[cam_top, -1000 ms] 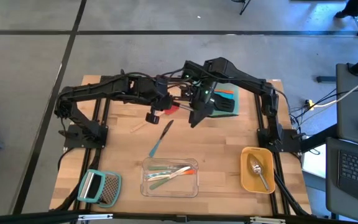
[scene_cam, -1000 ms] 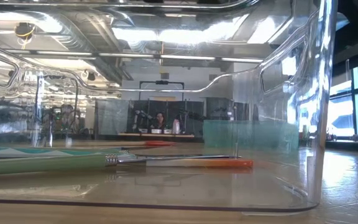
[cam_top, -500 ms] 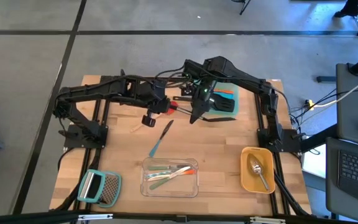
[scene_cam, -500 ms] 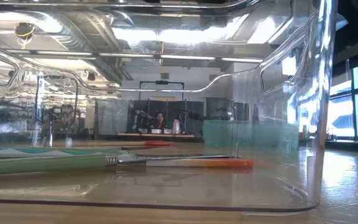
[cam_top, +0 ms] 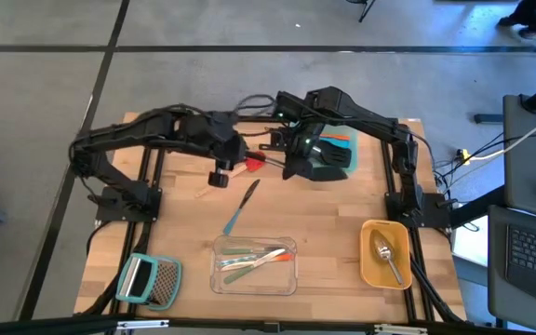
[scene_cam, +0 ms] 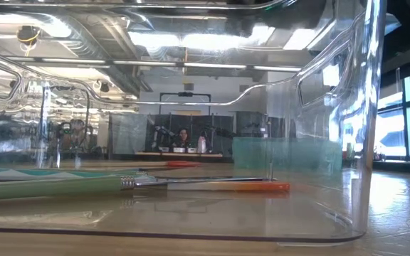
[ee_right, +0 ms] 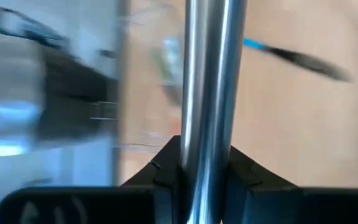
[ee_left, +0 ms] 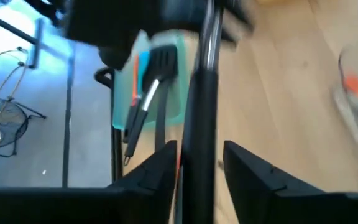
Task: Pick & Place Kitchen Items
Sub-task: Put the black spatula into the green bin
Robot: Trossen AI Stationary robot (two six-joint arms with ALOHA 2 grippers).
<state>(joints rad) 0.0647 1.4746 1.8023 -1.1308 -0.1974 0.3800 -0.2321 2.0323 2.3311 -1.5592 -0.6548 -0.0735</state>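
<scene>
A black spatula with a steel handle hangs above the middle of the table, and my right gripper is shut on it. My left gripper is open. Its fingers stand on either side of the spatula's black lower part, with a narrow gap on each side. Below them on the table lie a red spatula with a wooden handle and a slim teal tool. More black spatulas lie in the teal container. My right gripper pinches the spatula's steel handle between its two fingers. They lie across the handle and slant down from the table's far right. The spatula is lifted clear of the table, with its black part reaching toward my left gripper.
A clear container at the near middle holds green and orange tools. A yellow container at the near right holds a silver spoon. A flat grater with a teal handle lies at the near left corner.
My left gripper has drawn back a little toward the table's left edge and gone up slightly. My right gripper has turned at the wrist while staying in place over the middle of the table.
</scene>
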